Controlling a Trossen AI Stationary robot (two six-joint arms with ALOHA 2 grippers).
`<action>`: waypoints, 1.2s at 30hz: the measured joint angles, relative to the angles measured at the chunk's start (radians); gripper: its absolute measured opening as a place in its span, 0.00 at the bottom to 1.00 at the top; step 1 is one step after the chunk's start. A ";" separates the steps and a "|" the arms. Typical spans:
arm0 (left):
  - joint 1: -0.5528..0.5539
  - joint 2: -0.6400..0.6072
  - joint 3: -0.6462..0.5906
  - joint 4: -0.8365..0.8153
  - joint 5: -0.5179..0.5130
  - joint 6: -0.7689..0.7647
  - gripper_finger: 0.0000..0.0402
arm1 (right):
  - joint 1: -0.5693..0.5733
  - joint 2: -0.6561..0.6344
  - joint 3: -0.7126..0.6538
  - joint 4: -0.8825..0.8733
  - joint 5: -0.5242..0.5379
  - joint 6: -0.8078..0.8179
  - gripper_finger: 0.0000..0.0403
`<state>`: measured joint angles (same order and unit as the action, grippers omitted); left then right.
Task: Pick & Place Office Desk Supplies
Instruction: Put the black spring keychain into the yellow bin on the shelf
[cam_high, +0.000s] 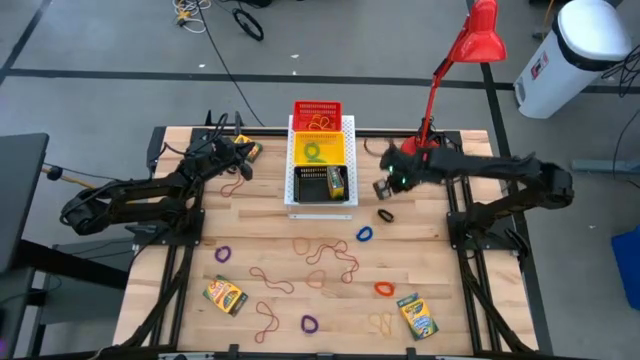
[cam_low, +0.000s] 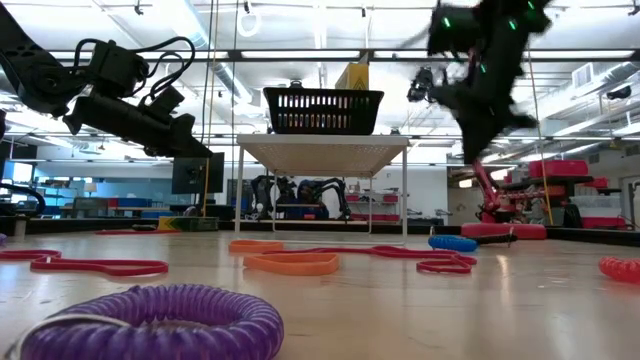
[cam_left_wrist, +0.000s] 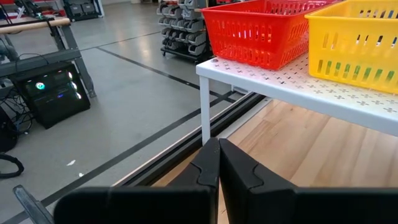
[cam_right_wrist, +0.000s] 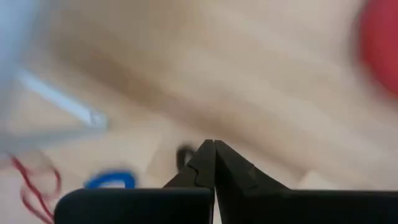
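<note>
My right gripper (cam_high: 383, 187) hangs shut above the table, just right of the white perforated stand (cam_high: 348, 160). Nothing shows between its fingers (cam_right_wrist: 214, 149). A black elastic loop (cam_high: 386, 214) and a blue one (cam_high: 364, 234) lie flat on the wood below it. My left gripper (cam_high: 243, 162) is shut with nothing in it, left of the stand, near a crayon box (cam_high: 249, 150). Two crayon boxes (cam_high: 225, 295) (cam_high: 417, 316) and reddish rubber bands (cam_high: 322, 258) lie near the front. Another crayon box (cam_high: 336, 181) stands in the black basket.
The stand holds a red basket (cam_high: 316, 114), a yellow basket (cam_high: 318, 150) with a green loop, and a black basket (cam_high: 320, 185). A red desk lamp (cam_high: 470, 45) rises at the far right. Purple loops (cam_high: 222, 254) (cam_high: 309, 323) and an orange loop (cam_high: 384, 289) lie on the wood.
</note>
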<state>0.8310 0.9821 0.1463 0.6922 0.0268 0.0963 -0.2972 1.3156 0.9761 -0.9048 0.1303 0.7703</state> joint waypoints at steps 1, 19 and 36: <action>0.000 0.000 0.000 0.000 0.000 0.000 0.02 | -0.008 0.001 0.059 -0.044 0.024 -0.009 0.01; 0.000 0.000 0.000 0.000 0.000 0.000 0.02 | 0.061 0.203 0.705 -0.087 0.094 -0.097 0.01; 0.000 0.000 0.000 0.000 0.000 0.000 0.02 | 0.120 0.354 1.064 -0.508 0.151 -0.208 0.01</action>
<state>0.8308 0.9821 0.1463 0.6922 0.0269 0.0963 -0.1769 1.6693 2.0396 -1.4128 0.2816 0.5622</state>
